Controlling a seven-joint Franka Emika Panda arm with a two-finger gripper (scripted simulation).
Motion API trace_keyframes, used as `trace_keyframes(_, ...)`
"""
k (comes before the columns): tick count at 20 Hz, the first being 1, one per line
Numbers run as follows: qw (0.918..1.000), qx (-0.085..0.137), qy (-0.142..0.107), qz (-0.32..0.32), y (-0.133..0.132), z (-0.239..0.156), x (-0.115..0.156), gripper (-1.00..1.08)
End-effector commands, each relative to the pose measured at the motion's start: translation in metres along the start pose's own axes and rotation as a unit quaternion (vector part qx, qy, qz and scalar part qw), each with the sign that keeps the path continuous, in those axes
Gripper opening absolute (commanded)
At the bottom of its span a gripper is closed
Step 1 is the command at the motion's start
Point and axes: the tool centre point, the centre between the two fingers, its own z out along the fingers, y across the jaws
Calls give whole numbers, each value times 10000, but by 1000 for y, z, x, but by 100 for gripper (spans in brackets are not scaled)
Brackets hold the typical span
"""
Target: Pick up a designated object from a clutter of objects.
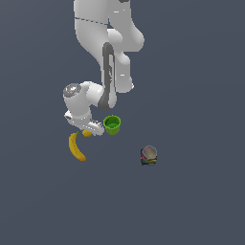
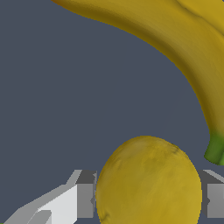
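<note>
Lemon (image 2: 148,181) sits between the jaws (image 1: 87,130) in the wrist view, one finger (image 2: 85,199) on each side, pads at or almost at the skin. Jaws are spread around it; can't tell if they're actually bearing on it yet, so not calling it gripped.

Exterior view, left to right:
- banana (image 1: 76,147) lies on the bench (image 1: 201,201) just beside the lemon, toward the exterior view's left. Wrist view shows its stem end (image 2: 215,148) near one finger.
- lemon shows only as a yellow sliver under the hand, mid-bench, far from any edge.
- cup (image 1: 112,124) stands upright just to the exterior view's right of the hand, close to the wrist housing.
- can (image 1: 149,155) is well apart toward the right, not a factor.

Risks from here, my read:
- lemon is round and smooth. If the pads close off-centre it may squirt out and roll, likely into the banana.
- finger on the banana side has little room. Any sideways drift could catch the stem and drag the banana.
- cup is near the wrist, so a tilted lift may clip and tip it.
- light squeeze plus fast lift could mean slip.
</note>
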Motion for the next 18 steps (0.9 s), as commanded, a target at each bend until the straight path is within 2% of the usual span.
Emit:
trace_keyframes(1,10000,-1,-2,0,0,1,0,-100)
trace_keyframes(11,10000,2,4,0,-1,-2,1,-100)
trace_keyframes(18,10000,-1,3,3,-12,-23,10,-100)
